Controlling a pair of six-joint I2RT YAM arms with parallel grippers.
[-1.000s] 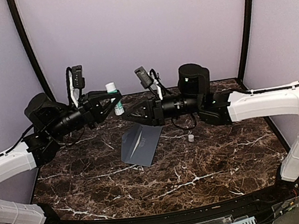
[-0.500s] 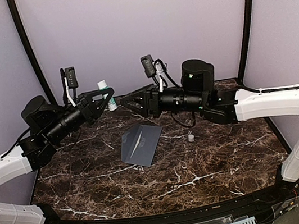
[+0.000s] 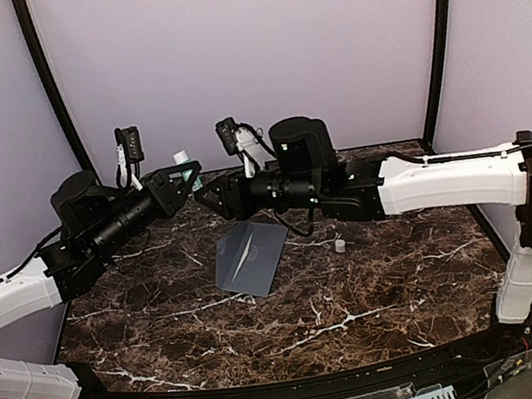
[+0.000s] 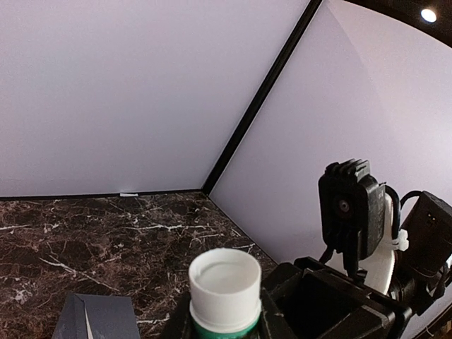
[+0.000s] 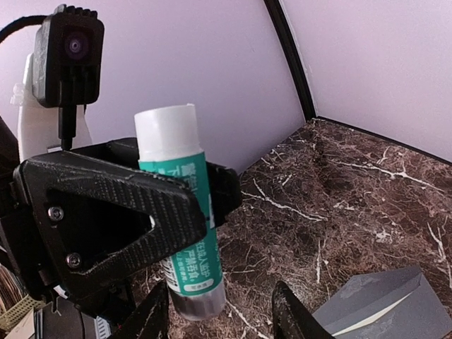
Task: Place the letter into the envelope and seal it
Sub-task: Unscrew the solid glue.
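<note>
marble table (image 3: 382, 292) bears one grey envelope (image 3: 250, 259) – left tool (image 3: 189, 174) clenches one glue stick (image 5: 169, 134), right tool (image 3: 208, 190) gapes empty.

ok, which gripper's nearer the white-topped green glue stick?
Left. The left gripper is clamped on the glue stick; the right gripper faces it, jaws open, close by, not gripping.

Soft, even light
A ceiling lamp (image 4: 427, 15) glares top-right; wrist views bend at edges; near glue stick (image 4: 224, 286) slightly blurred.
</note>
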